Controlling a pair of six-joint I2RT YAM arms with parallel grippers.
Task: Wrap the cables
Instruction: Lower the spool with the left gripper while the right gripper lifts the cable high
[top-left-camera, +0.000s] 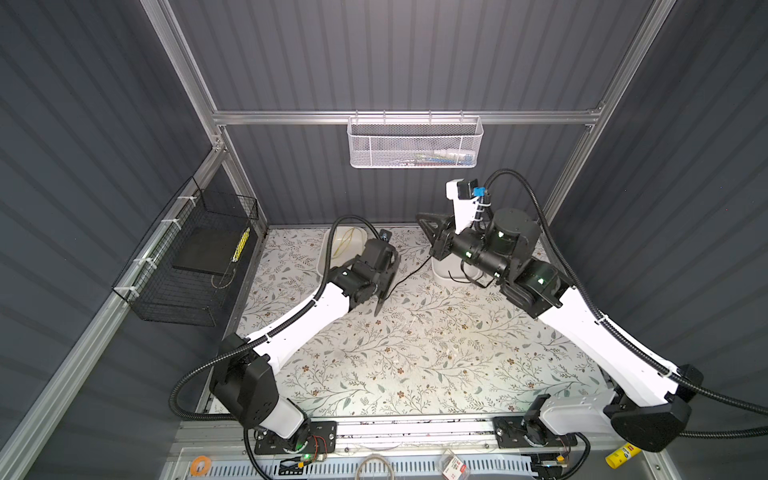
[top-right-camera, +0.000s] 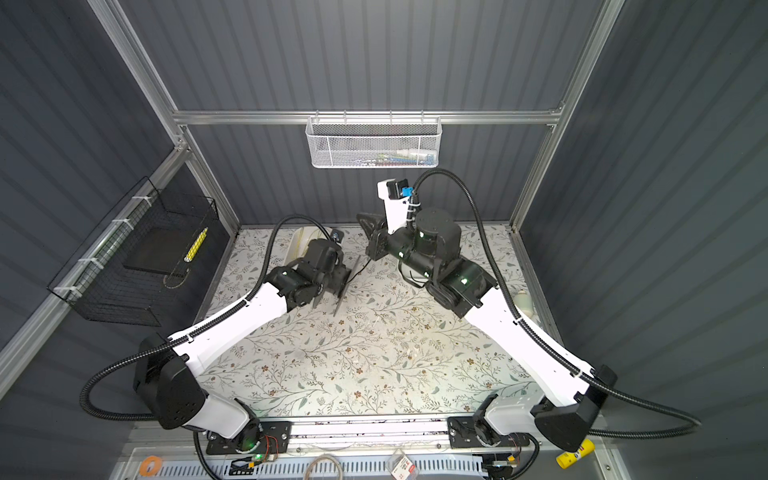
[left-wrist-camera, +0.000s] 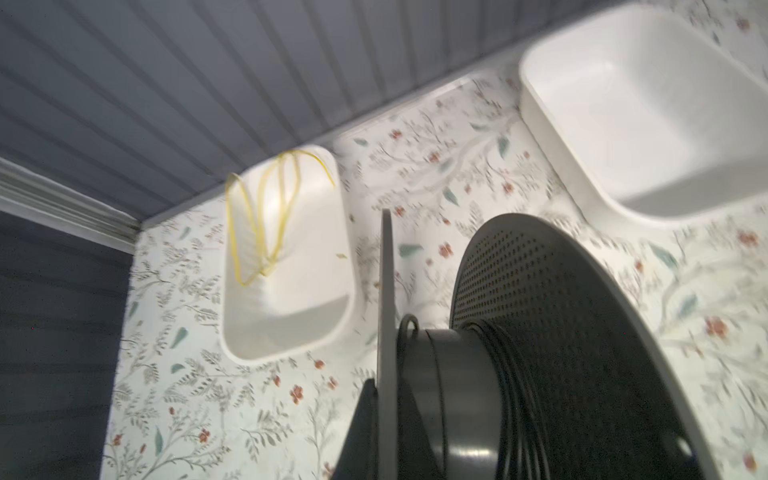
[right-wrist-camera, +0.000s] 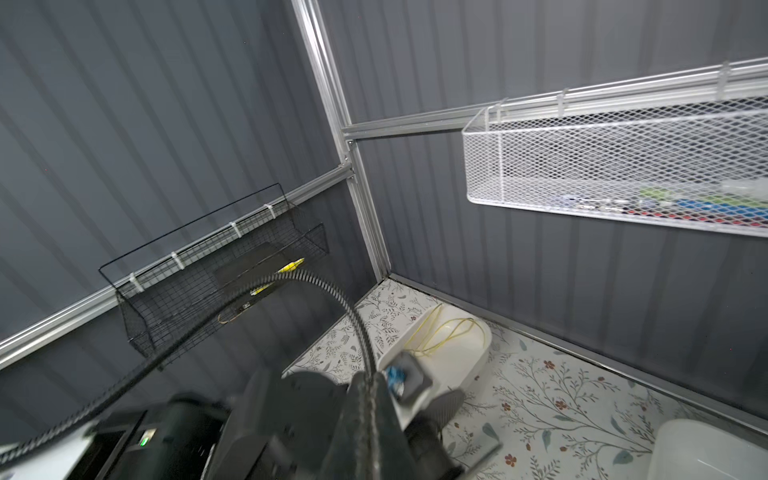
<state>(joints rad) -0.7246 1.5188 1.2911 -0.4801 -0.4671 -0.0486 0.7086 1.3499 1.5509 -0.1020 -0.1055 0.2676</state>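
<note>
Left wrist view: my left gripper (top-left-camera: 381, 291) clamped on black spool (left-wrist-camera: 457, 374), far-centre; black cable (left-wrist-camera: 512, 395) part-wound on hub, tail runs right toward my closed right gripper (top-left-camera: 427, 225), hold unclear. Risk: slack tail jumps flange, tangles.

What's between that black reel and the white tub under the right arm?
A thin black cable, slanting across the flowered table from the reel toward the white tub. A top view shows it.
</note>
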